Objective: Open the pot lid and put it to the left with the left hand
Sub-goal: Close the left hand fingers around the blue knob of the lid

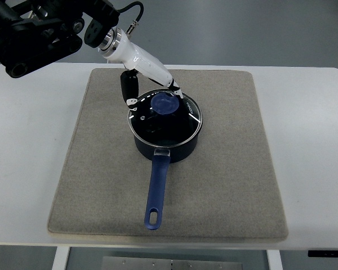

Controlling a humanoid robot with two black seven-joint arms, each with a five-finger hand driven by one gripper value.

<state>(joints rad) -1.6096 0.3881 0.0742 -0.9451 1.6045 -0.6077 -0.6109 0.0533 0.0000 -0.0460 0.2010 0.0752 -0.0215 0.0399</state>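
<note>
A dark blue metal saucepan (166, 143) stands on the grey felt mat (225, 185), toward the far edge of the white table (22, 169) and a little left of the middle. Its long blue handle (156, 188) points to the near edge. On it sits the round glass lid with a metal rim (192, 115), and in the centre of the lid is a blue knob (165, 103).

The left hand (152, 90), white with black fingers (127, 89), is at the knob from the far left side. The fingers are open and not yet closed on it.

I judge the lid stiff, rather light, but fragile and slippery on the glass, so the knob is the only good place to hold. The free mat on the left looks soft enough for putting it down.

White writing can be seen on the right part of the lid.
</note>
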